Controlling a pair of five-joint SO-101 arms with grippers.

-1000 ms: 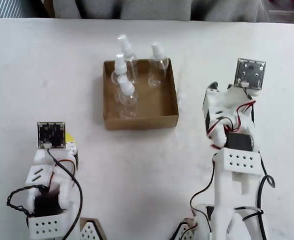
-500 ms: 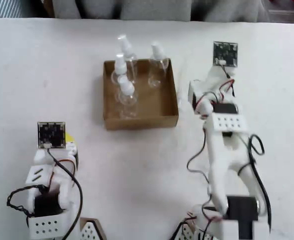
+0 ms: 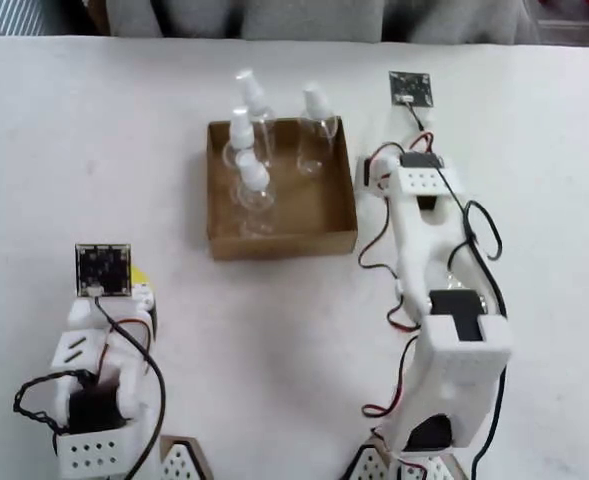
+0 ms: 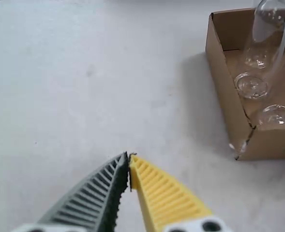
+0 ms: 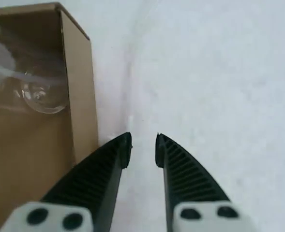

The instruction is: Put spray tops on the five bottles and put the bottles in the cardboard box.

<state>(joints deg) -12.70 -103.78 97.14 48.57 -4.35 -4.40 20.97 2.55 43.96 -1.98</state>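
Nearest, at the lower left of the high view, the left arm sits folded over the bench point(image 3: 94, 130). The left gripper point(image 4: 128, 157) is clenched, its grey and yellow tips meeting on nothing, and points toward the box point(image 4: 224, 92) from well apart.

Farther up, on the right side, the other arm stretches along the bench. The right gripper point(image 5: 143, 145) is slightly parted and empty, and hangs just beside the box's right wall.

The box stands at upper centre. Four bottles point(image 3: 314, 130) can be counted in it, upright with spray tops point(image 3: 312, 98) on. Three crowd the left half and one stands at the far right corner.

The main risk appears to be that right gripper. A sideways swing would likely shove the light cardboard, and the tall clear bottles could tip against each other. The three clustered bottles also leave little room, so lowering another among them might knock one over. The loose cables point(image 3: 479, 235) on the right arm could snag.

The bench is plain white and matte. Beyond its far edge lie grey shapes point(image 3: 304, 18), too cropped to name.
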